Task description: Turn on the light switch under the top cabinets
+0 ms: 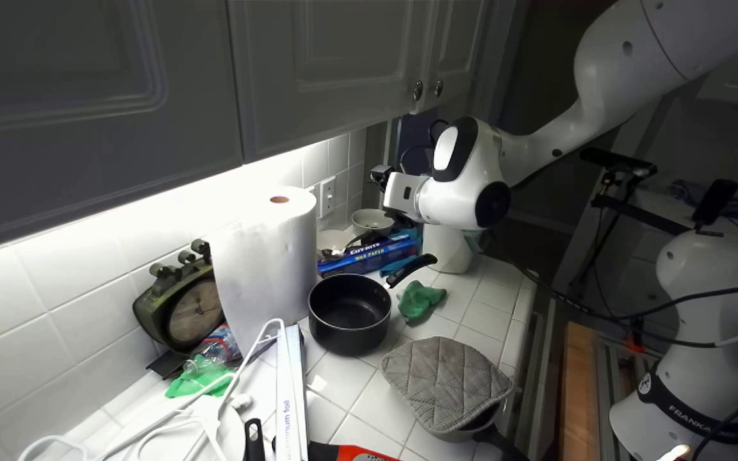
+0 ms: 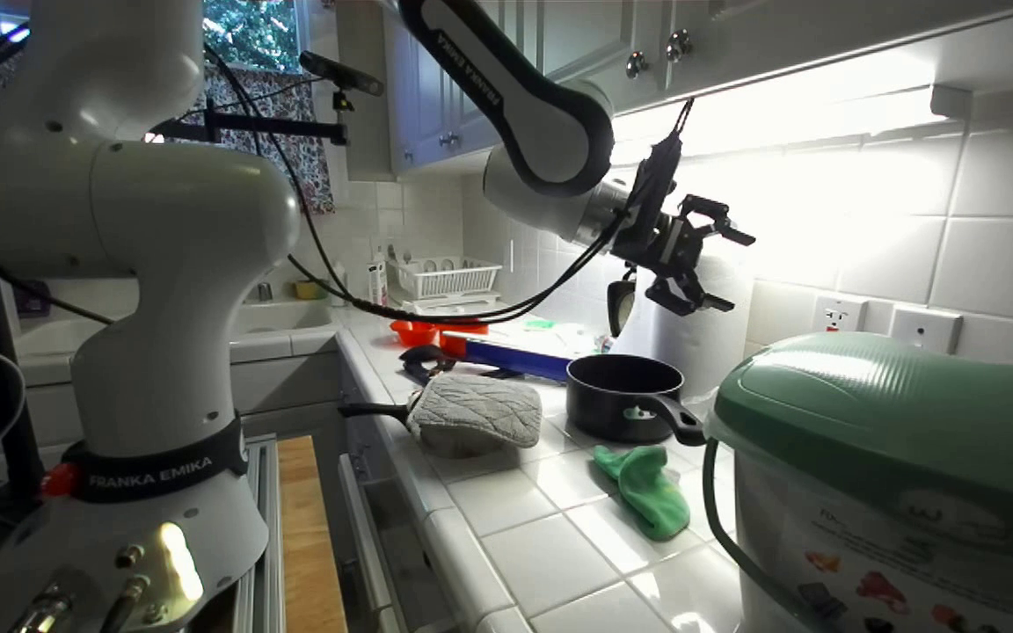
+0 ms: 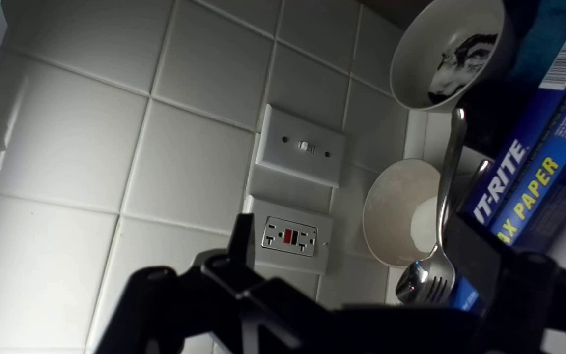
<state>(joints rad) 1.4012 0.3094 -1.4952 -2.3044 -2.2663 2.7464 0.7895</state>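
Note:
The light switch (image 3: pixel 305 146) is a small white toggle on a wall plate, upper middle of the wrist view. In an exterior view its plate (image 1: pixel 328 197) shows on the tiles below the white top cabinets (image 1: pixel 350 57). A bright light glows under the cabinets in both exterior views. My gripper (image 2: pixel 729 270) hangs above the counter, aimed at the wall, its two black fingers spread apart with nothing between them. In the wrist view one finger (image 3: pixel 241 241) overlaps the edge of the outlet plate beside the switch; whether they touch cannot be told. The switch stands beyond the fingertips.
A paper towel roll (image 1: pixel 279 256) stands by the wall. Two bowls, one here (image 3: pixel 403 211), a fork and spoon (image 3: pixel 430 280) and a wax paper box (image 3: pixel 533 172) lie below the switch. A black saucepan (image 2: pixel 621 400) and a green-lidded tub (image 2: pixel 893 413) occupy the counter.

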